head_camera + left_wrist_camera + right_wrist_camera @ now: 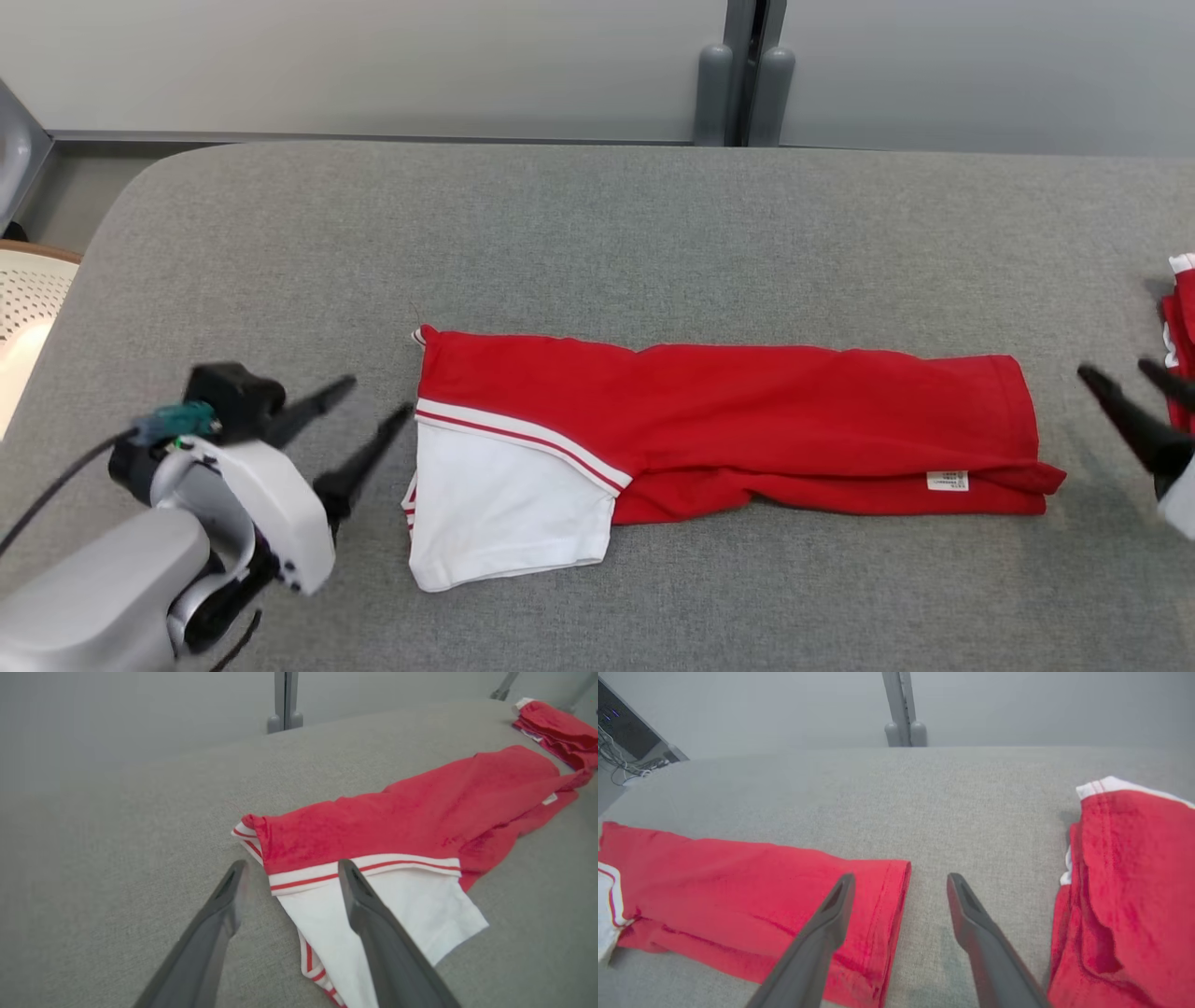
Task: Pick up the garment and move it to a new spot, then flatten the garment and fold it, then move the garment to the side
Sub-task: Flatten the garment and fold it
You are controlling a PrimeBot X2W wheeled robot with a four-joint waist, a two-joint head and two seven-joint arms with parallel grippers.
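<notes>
Centrally on the grey surface (597, 233) the garment (747, 411) is laid out as a long, narrow red strip, folded lengthwise and running left to right in the head view; a white sleeve (504, 504) with red-and-white striped trim is spread at its left end, toward the near edge; a small white label (947, 480) is shown near the right end, where the layers lie slightly uneven. Just beside the left end the left pincer (378, 397) is found, its two dark fingers spread apart with nothing held between them; in the left wrist view one finger is seen over the white sleeve and the other over bare surface; whether the cloth is touched cannot be told. Near the right end the right pincer (1116, 371) is seen, likewise spread apart and empty; in the right wrist view the hemmed end of the garment is overlapped by one finger, the other being over bare surface. A second red garment (1184, 317) is laid at the far right, apart from the first; a grey post (744, 84) is set beyond the surface.
</notes>
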